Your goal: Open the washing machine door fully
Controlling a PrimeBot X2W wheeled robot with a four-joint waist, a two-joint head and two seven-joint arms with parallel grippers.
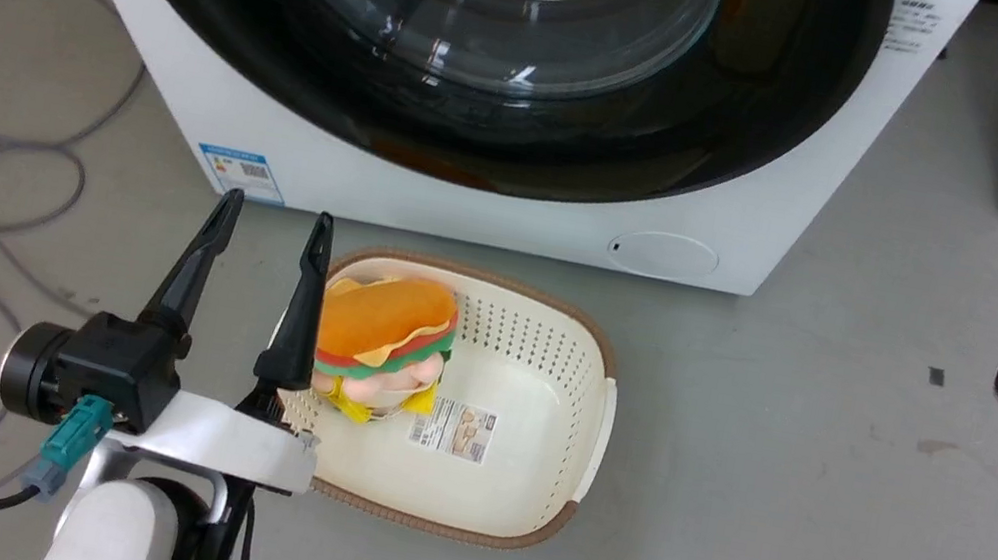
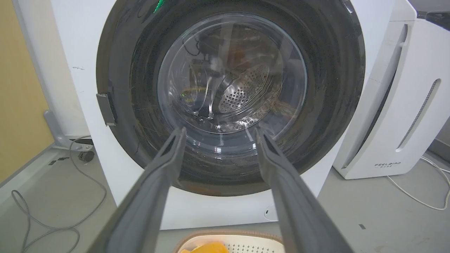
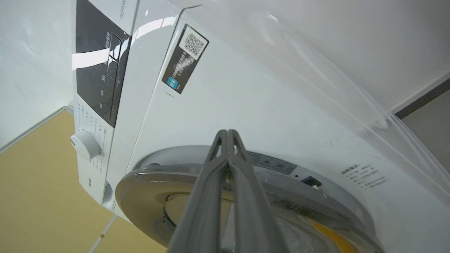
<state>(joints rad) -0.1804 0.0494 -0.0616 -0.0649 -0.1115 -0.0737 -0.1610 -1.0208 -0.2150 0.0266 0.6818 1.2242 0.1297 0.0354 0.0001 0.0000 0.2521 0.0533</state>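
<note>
Swinging the door (image 2: 232, 102) wide turns on which of its edges is free, and that looks to be the edge on the right side of the washing machine (image 1: 489, 216). In the right wrist view the door's glossy rim stands a little off the washing machine's front, with a dark latch slot (image 3: 311, 181) uncovered behind it. I judge it barely ajar, not yet swung out. A grey block (image 2: 105, 109) on the rim at the washing machine's left side is probably the hinge, which would put an upright turning axis there. The right gripper (image 3: 227, 133), fingers pressed together and holding nothing, is close over that free right edge; whether it touches the rim I cannot tell. The left gripper (image 1: 275, 212), fingers spread and empty, sits low in front of the washing machine, well apart from the door and aimed at its glass. The right arm is plainly nearer, so hooking behind the rim and drawing it out toward the washing machine's left would fall to it.
</note>
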